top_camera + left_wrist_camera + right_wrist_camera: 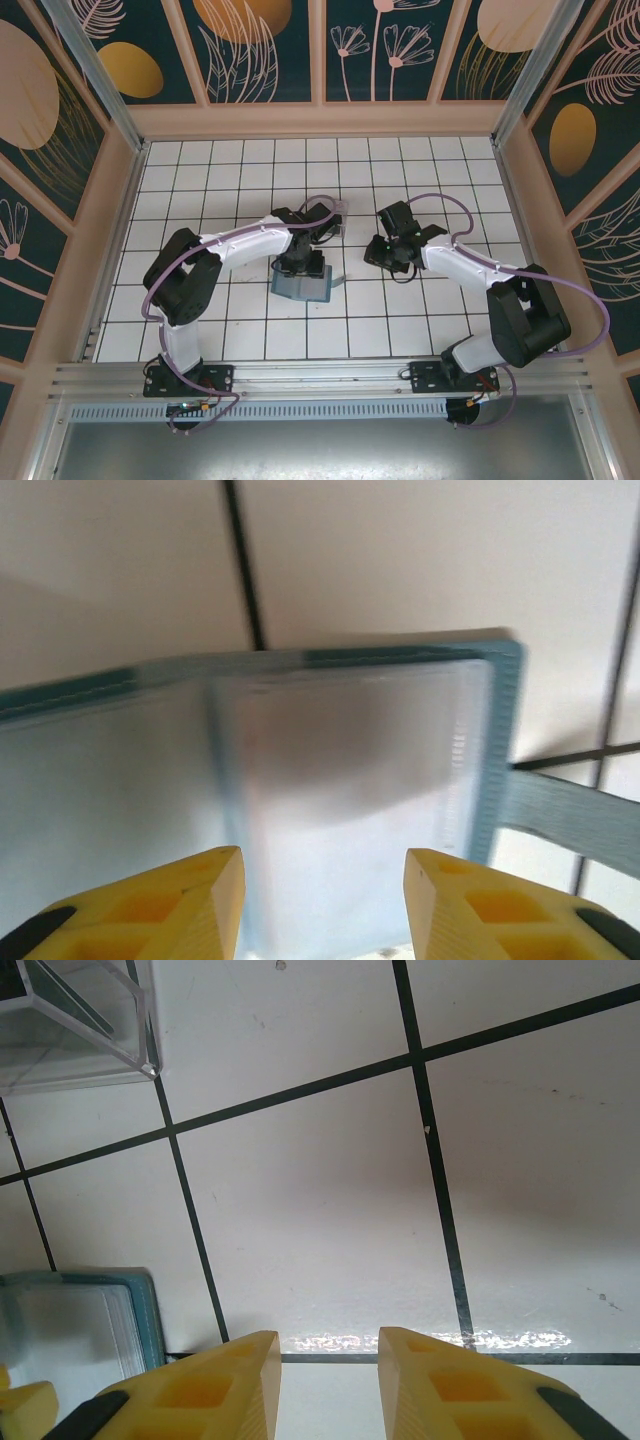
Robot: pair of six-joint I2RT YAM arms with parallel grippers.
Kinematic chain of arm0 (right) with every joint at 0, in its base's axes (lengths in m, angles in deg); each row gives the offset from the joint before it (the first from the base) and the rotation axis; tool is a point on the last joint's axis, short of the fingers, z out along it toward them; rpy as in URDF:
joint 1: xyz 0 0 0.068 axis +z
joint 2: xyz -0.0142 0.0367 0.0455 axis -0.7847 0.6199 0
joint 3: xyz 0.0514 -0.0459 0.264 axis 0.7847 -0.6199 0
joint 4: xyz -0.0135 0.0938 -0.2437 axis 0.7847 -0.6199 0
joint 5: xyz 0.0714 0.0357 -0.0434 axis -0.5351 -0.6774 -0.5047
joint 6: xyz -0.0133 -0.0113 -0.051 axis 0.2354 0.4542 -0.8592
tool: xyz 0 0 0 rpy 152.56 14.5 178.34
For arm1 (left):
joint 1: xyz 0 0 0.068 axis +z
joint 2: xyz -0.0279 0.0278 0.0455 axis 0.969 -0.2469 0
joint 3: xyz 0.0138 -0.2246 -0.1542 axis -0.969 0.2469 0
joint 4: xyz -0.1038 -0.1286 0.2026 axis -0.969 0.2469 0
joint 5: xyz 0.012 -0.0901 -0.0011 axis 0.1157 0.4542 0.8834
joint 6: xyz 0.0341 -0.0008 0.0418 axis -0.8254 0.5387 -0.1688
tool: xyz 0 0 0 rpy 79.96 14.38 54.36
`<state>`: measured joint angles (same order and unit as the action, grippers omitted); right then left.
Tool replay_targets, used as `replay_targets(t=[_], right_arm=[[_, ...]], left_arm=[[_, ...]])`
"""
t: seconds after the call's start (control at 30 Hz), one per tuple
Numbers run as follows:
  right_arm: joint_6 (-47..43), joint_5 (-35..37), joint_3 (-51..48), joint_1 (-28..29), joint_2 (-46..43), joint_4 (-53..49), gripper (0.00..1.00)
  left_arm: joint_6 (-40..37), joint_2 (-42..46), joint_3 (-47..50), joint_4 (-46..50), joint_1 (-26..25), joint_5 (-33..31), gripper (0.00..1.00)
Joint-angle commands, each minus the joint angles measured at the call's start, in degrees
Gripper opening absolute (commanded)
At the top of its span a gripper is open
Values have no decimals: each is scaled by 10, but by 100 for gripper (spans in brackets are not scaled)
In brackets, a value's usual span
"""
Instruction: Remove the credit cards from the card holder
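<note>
Left wrist: left gripper, jaws apart, above card holder.

Top view: bright, even overhead light, sharp; faint soft shadows on worktop. Left wrist: holder very close, blurred, grey shading across it. Right wrist: sharper; glare streak on tile just ahead of right hand

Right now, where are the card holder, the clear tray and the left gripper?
Card holder [340,770]: left wrist view, on its pale inner pocket.
Tray [90,1055]: right wrist view, top left, on its clear wall.
Left gripper [322,880]: left wrist view, midway between its yellow fingertips.
</note>
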<state>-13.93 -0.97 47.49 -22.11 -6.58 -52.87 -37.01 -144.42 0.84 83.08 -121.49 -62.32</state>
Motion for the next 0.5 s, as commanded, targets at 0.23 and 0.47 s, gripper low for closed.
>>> replay_targets(t=[0.23, 0.47], right_arm=[[-9, 3, 7, -5, -16, -14, 32], [-10, 4, 5, -5, -15, -14, 32]], left_arm=[[19, 6, 34, -88, -1, 143, 47], [13, -13, 46, -90, -2, 135, 47]])
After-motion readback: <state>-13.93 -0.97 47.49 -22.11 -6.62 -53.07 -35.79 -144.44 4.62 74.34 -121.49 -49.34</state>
